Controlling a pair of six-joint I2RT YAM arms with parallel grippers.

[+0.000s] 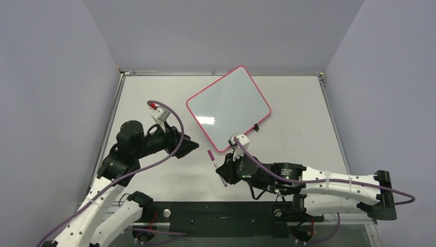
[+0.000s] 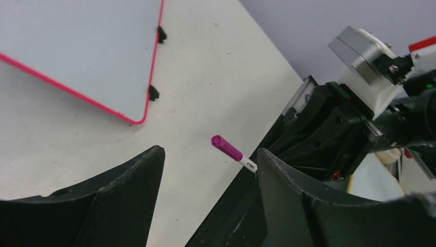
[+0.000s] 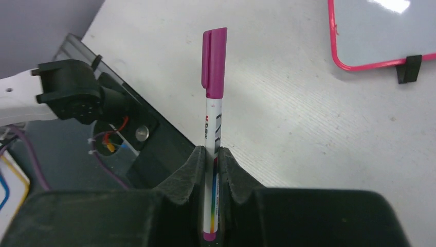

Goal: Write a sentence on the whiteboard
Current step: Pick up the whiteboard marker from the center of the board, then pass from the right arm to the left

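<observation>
The whiteboard [image 1: 229, 106] lies tilted on the table, white with a red-pink rim, and its face is blank; no sentence shows on it. Its corner also shows in the left wrist view [image 2: 87, 51] and the right wrist view [image 3: 383, 31]. My right gripper [image 1: 224, 170] is shut on a marker pen [image 3: 214, 103], white-bodied with a magenta cap still on, held above the table near the board's near corner. The pen shows in the top view [image 1: 216, 167] and the left wrist view [image 2: 232, 151]. My left gripper [image 1: 191, 146] is open and empty, left of the pen.
Small black clips [image 1: 255, 127] stick out from the board's right rim. The table's near edge with the black base rail [image 1: 221, 213] lies just on the near side of the right gripper. Grey walls enclose the table on three sides.
</observation>
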